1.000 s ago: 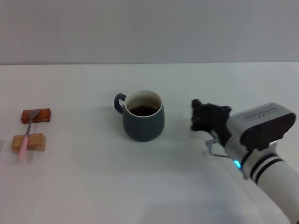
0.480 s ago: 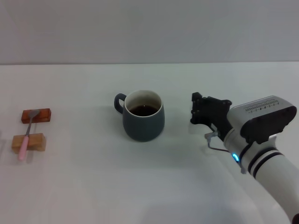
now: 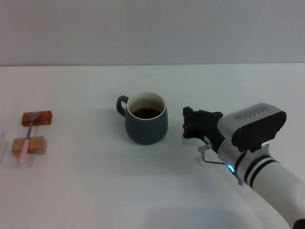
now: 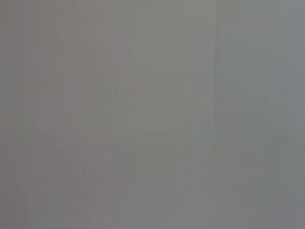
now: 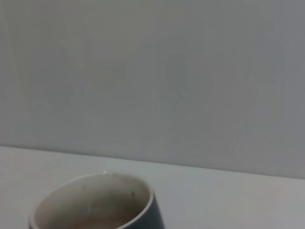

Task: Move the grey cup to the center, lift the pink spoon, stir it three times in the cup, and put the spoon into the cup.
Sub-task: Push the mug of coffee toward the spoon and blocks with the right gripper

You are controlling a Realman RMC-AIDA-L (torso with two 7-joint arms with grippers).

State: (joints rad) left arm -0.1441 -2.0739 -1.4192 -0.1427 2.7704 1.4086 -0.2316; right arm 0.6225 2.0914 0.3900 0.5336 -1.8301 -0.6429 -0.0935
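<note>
The grey cup (image 3: 146, 128) stands upright near the middle of the white table (image 3: 95, 191), handle turned to the left, dark liquid inside. Just right of it, a small gap away, is my right gripper (image 3: 187, 123), pointing at the cup's side; the right wrist view shows the cup's cream rim (image 5: 95, 191) close below. The pink spoon (image 3: 29, 130) lies at the far left across two wooden blocks, bowl on the far one. My left gripper is out of sight, and the left wrist view is a blank grey.
A reddish wooden block (image 3: 44, 118) and a lighter one (image 3: 37, 145) carry the spoon by the table's left edge. A plain grey wall runs behind the table.
My right gripper has moved left, closing part of the gap to the cup. Cup and spoon have stayed where they were.
</note>
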